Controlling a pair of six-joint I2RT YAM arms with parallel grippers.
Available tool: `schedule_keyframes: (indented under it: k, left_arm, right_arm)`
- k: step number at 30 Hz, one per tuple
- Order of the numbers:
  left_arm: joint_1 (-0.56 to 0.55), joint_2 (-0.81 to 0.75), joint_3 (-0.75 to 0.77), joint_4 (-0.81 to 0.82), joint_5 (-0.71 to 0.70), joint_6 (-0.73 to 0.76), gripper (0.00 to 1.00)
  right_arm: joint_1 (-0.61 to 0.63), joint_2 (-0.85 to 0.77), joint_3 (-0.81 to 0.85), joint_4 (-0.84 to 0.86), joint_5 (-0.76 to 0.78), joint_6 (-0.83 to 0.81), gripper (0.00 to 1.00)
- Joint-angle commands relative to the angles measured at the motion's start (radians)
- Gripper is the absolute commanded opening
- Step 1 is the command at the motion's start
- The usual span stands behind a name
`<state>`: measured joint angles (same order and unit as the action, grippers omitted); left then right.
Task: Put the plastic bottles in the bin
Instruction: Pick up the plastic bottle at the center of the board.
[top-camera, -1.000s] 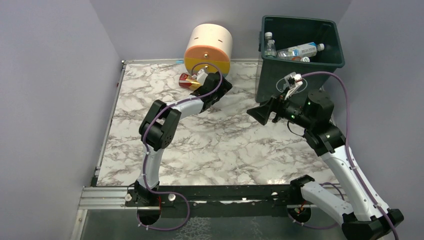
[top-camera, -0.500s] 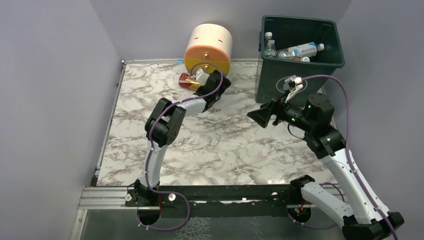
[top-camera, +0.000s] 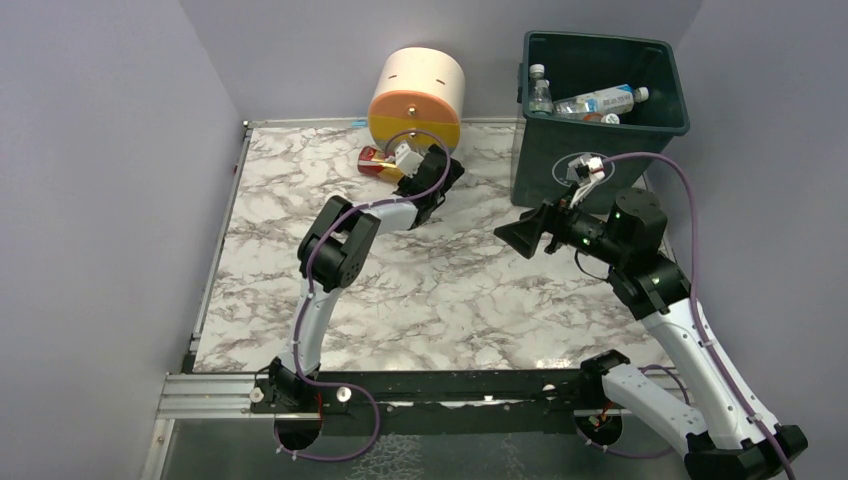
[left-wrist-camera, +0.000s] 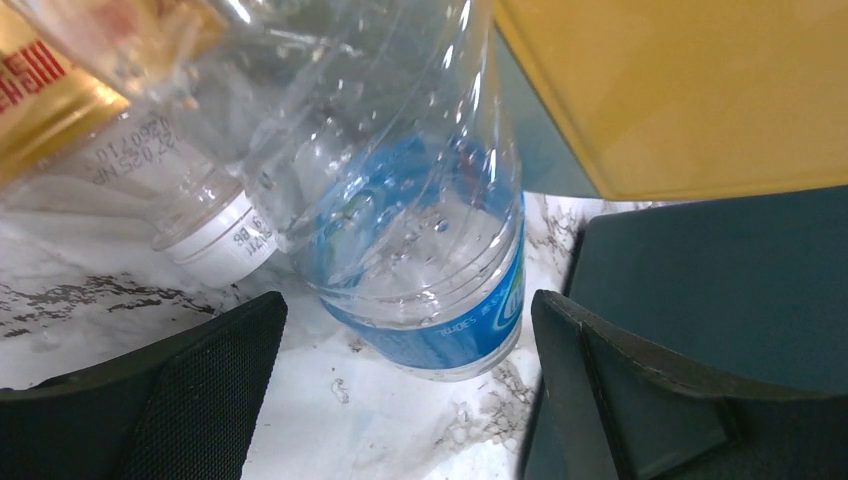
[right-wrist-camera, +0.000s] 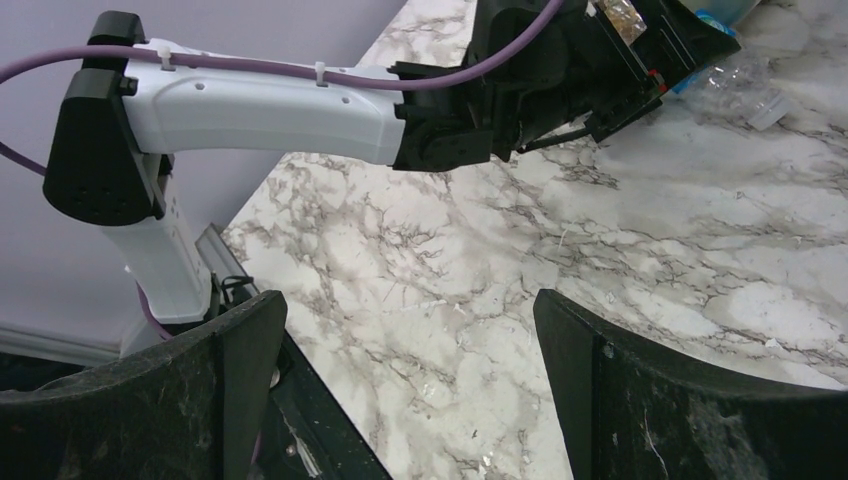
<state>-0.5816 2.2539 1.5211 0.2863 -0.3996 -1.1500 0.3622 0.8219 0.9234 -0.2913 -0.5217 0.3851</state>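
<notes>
**Marbled surface, two bottles by the drawer unit**

Marbled surface (top-camera: 450, 290) between plain purple walls (top-camera: 120, 150), viewed from above. Found the left pincer (left-wrist-camera: 405, 310) far at the back, just beside the round drawer unit (top-camera: 415, 95). Stood fully open there, with one finger on each side of a clear bottle with blue label (left-wrist-camera: 420, 250), which lay on the marble with its base toward the wrist camera. Held nothing yet; could not tell for sure whether a finger touched the plastic. Noticed a second bottle (left-wrist-camera: 50, 90) with a gold label and a white cap (left-wrist-camera: 215, 240) close against the first one.

Judged it best to go a little further forward, so that the pads come beside the middle of the blue label, and only then to close slowly, because such thin plastic probably bends and slips. Needed care also not to catch the neighbour bottle and not to press into the yellow front of the drawer unit.

Saw the right pincer (right-wrist-camera: 410, 310) hovering over bare marble in front of the dark green bin (top-camera: 560, 165), also wide open and empty. Counted several plastic bottles (top-camera: 600, 102) already inside the bin.
</notes>
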Motion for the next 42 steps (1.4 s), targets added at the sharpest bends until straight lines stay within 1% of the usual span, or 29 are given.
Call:
schedule_keyframes:
  k: [1,6,9,23,31,37,42]
  left_arm:
    - [-0.015,0.033,0.04,0.044,-0.061,0.003,0.99]
    - [-0.015,0.051,0.05,0.044,-0.083,0.001,0.99]
    - [-0.015,0.05,0.045,0.046,-0.096,0.001,0.97]
    - [-0.017,0.029,0.011,0.065,-0.111,0.004,0.79]
    - [-0.029,-0.074,-0.123,0.095,-0.085,-0.006,0.77]
    - [-0.029,-0.142,-0.199,0.111,-0.031,0.025,0.71]
    - [-0.032,-0.213,-0.275,0.111,-0.005,0.05,0.71]
  right_arm:
    - [0.006,-0.018,-0.007,-0.008,-0.026,0.005,0.97]
    - [0.005,-0.02,-0.006,-0.013,-0.032,0.005,0.97]
    - [0.006,-0.022,-0.004,-0.016,-0.033,0.002,0.97]
    - [0.005,-0.024,-0.015,-0.015,-0.038,0.0,0.97]
    - [0.005,-0.032,-0.021,-0.016,-0.036,0.001,0.97]
    - [0.005,-0.039,-0.032,-0.008,-0.045,0.019,0.97]
    - [0.006,-0.051,-0.031,-0.015,-0.037,0.023,0.97]
